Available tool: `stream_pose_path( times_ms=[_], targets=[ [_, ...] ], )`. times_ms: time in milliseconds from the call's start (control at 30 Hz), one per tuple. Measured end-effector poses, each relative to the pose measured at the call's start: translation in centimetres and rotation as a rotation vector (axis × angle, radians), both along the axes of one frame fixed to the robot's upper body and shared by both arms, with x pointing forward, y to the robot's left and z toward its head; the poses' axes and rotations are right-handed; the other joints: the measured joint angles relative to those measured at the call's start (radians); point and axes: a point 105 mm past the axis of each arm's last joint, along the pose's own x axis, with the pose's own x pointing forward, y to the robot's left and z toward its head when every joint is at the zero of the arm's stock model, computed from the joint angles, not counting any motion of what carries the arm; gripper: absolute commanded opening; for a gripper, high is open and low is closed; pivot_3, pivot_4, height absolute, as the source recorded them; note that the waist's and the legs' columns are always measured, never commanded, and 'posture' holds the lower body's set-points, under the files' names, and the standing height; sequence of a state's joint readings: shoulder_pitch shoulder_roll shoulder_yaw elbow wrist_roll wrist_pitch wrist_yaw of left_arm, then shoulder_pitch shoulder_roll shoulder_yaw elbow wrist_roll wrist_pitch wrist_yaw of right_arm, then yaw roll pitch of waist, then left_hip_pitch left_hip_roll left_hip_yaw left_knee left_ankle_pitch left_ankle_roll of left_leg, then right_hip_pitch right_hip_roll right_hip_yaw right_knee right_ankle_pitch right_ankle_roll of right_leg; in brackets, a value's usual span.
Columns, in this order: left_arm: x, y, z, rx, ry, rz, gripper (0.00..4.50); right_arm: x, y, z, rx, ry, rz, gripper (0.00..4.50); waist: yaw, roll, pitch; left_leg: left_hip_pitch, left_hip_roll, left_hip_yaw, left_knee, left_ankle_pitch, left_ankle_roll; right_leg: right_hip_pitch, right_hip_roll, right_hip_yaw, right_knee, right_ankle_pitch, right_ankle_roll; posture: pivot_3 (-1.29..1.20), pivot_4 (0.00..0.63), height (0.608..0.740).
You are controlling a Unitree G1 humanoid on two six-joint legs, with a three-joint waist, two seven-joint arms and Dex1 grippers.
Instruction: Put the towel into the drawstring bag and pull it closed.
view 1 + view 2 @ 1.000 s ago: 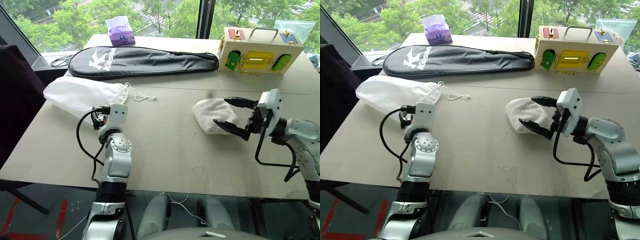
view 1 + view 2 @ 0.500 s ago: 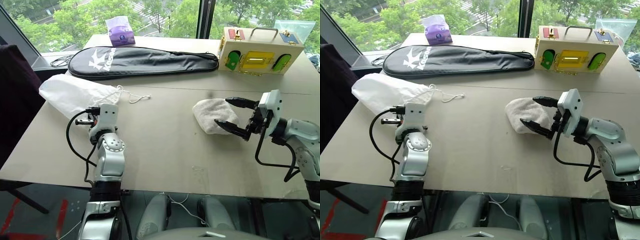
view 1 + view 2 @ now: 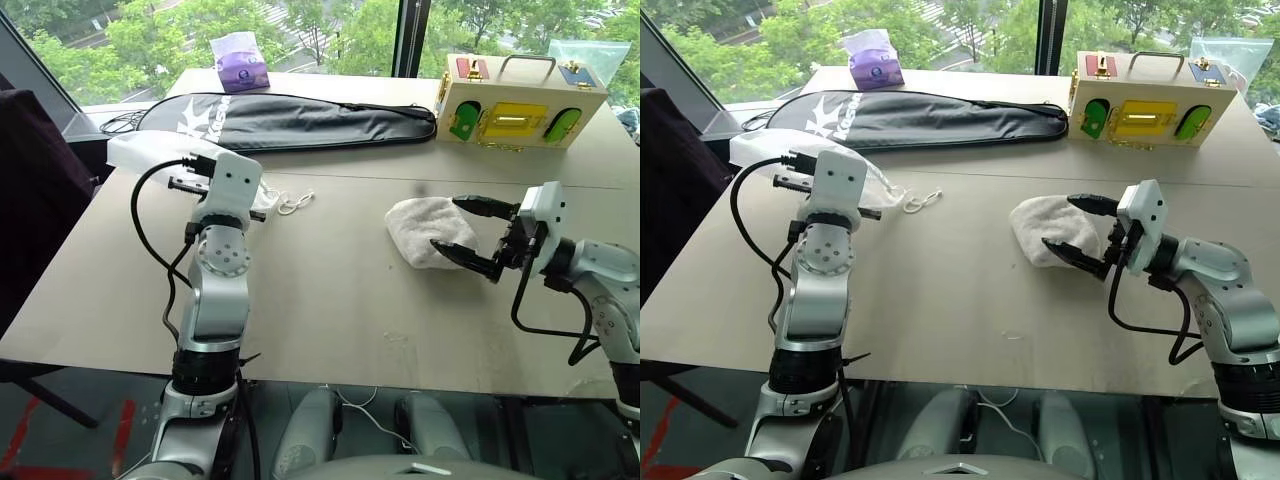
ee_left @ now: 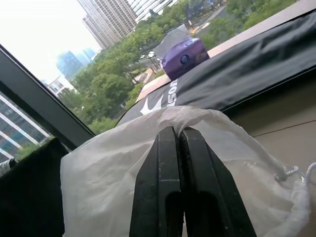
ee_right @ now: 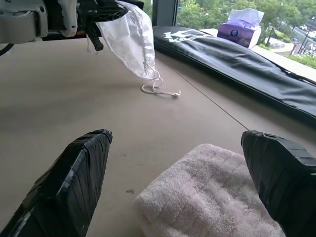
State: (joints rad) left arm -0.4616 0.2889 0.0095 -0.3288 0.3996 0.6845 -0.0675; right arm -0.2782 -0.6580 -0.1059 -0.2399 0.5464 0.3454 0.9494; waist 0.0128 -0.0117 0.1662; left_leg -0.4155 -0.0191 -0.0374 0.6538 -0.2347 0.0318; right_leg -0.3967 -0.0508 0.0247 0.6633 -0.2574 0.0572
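The drawstring bag (image 3: 140, 152) is a thin white sack on the left of the table. My left gripper (image 4: 172, 131) is shut on its fabric and holds it raised. In the right wrist view the bag (image 5: 131, 37) hangs down from that gripper, and its white cord (image 3: 293, 203) trails on the table. The towel (image 3: 415, 228), a white fluffy bundle, lies on the table at the right. My right gripper (image 3: 445, 222) stands open and level, one finger on each side of the towel's near end (image 5: 212, 197), closed on nothing.
A long black racket cover (image 3: 290, 120) lies across the back of the table, with a purple tissue pack (image 3: 240, 62) behind it. A wooden box with coloured latches (image 3: 515, 100) stands at the back right. A dark chair (image 3: 30, 200) is beside the table's left edge.
My left gripper shut on the bag, then rose and moved right, lifting the sack off the table and dragging its cord along. The right arm and towel stayed still.
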Motion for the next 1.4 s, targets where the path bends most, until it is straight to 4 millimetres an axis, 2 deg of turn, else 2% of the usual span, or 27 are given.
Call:
stream_pose_path(
  times_ms=[100,167,200,267,367,433,500,567,667,733,767,900,1000,1133,1300,1333,1367,1400],
  targets=[
    [0.3,-1.8,1.7,-0.057,0.014,-0.09,0.03,0.2,-0.5,0.2,0.012,-0.001,-0.013,4.5,0.002,-0.001,0.0,0.0,0.0,0.0,0.001,0.0,0.0,0.0,0.0,0.0,0.0,0.0,0.0,0.0,0.15,0.74],
    [0.6,-3.1,3.9,-0.105,-0.018,-0.154,0.03,0.4,-0.7,0.3,0.016,-0.001,-0.024,4.5,0.001,-0.001,0.001,-0.001,0.0,0.0,0.001,0.0,0.0,0.0,0.0,-0.001,0.0,0.0,0.0,0.0,0.15,0.74],
    [0.6,-3.3,4.3,-0.113,-0.027,-0.163,0.03,0.5,-0.8,0.3,0.017,-0.001,-0.026,4.5,0.001,-0.001,0.001,-0.001,0.0,0.0,0.001,0.0,0.0,0.0,0.0,-0.001,0.0,0.0,0.0,0.0,0.15,0.74],
    [0.4,-4.6,7.2,-0.152,-0.096,-0.233,0.03,0.9,-1.1,0.4,0.029,-0.001,-0.051,4.5,-0.004,-0.001,0.001,0.0,0.0,0.001,0.001,0.0,-0.001,0.0,0.001,0.001,0.0,0.0,0.0,0.0,0.15,0.74],
    [0.2,-5.5,9.4,-0.204,-0.149,-0.287,0.03,1.3,-1.1,0.8,0.053,-0.012,-0.077,4.5,-0.005,-0.001,0.001,0.0,0.001,0.001,0.001,0.001,-0.001,0.0,0.002,0.001,0.0,0.0,0.0,0.0,0.15,0.74],
    [0.1,-5.4,10.3,-0.231,-0.177,-0.299,0.03,1.7,-1.0,1.1,0.075,-0.023,-0.111,4.5,-0.006,-0.001,0.001,0.0,0.001,0.001,0.0,0.001,-0.001,0.0,0.002,0.001,0.0,0.0,0.0,0.0,0.15,0.74],
    [0.3,-4.7,9.8,-0.257,-0.166,-0.287,0.03,2.7,-1.3,1.2,0.094,-0.024,-0.203,4.5,-0.008,-0.001,0.001,0.001,0.001,0.001,0.0,0.002,-0.003,0.0,0.002,0.002,0.0,0.0,0.0,0.0,0.15,0.74],
    [0.6,-4.2,8.4,-0.287,-0.134,-0.28,0.03,3.7,-1.7,1.3,0.12,-0.008,-0.294,4.5,-0.008,-0.001,0.001,0.001,0.001,0.002,0.0,0.003,-0.004,0.0,0.001,0.002,0.001,0.0,0.0,0.0,0.15,0.74],
    [1.1,-4.2,3.0,-0.458,-0.012,-0.354,0.03,5.2,-3.8,0.0,0.143,0.121,-0.519,4.5,-0.001,-0.001,0.0,0.0,0.001,0.002,0.0,0.003,-0.005,0.0,-0.001,0.002,0.0,0.0,0.0,0.0,0.15,0.74],
    [1.2,-4.3,0.4,-0.552,0.046,-0.412,0.03,5.4,-3.8,-1.4,0.148,0.223,-0.54,4.5,0.001,-0.001,0.001,-0.001,0.001,0.001,0.001,0.003,-0.005,-0.001,-0.002,0.001,0.0,0.0,0.0,0.0,0.15,0.74],
    [1.2,-4.3,-0.1,-0.589,0.055,-0.441,0.03,5.4,-3.5,-2.1,0.162,0.273,-0.524,4.5,0.001,-0.001,0.001,-0.001,0.001,0.001,0.001,0.003,-0.005,-0.001,-0.002,0.001,0.0,0.0,0.0,0.0,0.15,0.74],
    [2.1,-3.1,-0.5,-0.681,0.049,-0.472,0.03,5.0,-2.2,-5.0,0.192,0.491,-0.467,4.5,-0.001,-0.001,0.001,0.0,0.001,0.002,0.001,0.0,0.0,0.0,0.001,0.001,0.0,0.0,0.0,0.0,0.15,0.74],
    [2.9,-2.9,-0.1,-0.716,0.049,-0.481,0.03,4.8,-1.5,-7.1,0.152,0.613,-0.462,4.5,-0.001,-0.001,0.001,0.0,0.0,0.002,0.001,0.0,0.0,0.0,0.001,0.001,0.0,0.0,0.0,0.0,0.15,0.74],
    [3.0,-3.6,1.4,-0.74,0.035,-0.53,0.03,5.4,-0.7,-7.2,0.101,0.587,-0.481,4.5,-0.006,-0.003,0.0,0.0,0.0,0.002,0.001,0.0,0.0,0.0,0.002,0.002,0.001,0.0,0.0,0.0,0.15,0.74],
    [2.7,-4.4,1.1,-0.75,0.112,-0.582,0.03,5.5,0.7,-7.5,0.114,0.599,-0.456,4.5,-0.029,-0.003,0.0,0.001,0.001,0.002,0.001,0.0,0.0,0.0,0.003,0.002,0.002,0.0,0.0,0.0,0.15,0.74],
    [2.6,-4.6,1.2,-0.741,0.125,-0.597,0.0,5.5,0.9,-7.5,0.118,0.603,-0.451,3.92,-0.033,-0.003,0.0,0.002,0.002,0.002,0.001,0.0,0.0,0.0,0.004,0.002,0.003,0.0,0.0,0.0,0.15,0.74],
    [2.4,-4.8,1.3,-0.729,0.14,-0.613,0.0,5.5,1.1,-7.6,0.121,0.608,-0.447,3.64,-0.035,-0.003,-0.001,0.002,0.002,0.002,0.001,0.0,0.0,0.0,0.004,0.003,0.003,0.0,0.0,0.0,0.15,0.74],
    [2.3,-4.8,1.4,-0.721,0.15,-0.618,0.0,5.5,1.2,-7.7,0.123,0.612,-0.447,2.99,-0.035,-0.003,-0.001,0.002,0.002,0.002,0.001,0.0,0.0,0.0,0.004,0.003,0.003,0.0,0.0,0.0,0.15,0.74]
  ],
)
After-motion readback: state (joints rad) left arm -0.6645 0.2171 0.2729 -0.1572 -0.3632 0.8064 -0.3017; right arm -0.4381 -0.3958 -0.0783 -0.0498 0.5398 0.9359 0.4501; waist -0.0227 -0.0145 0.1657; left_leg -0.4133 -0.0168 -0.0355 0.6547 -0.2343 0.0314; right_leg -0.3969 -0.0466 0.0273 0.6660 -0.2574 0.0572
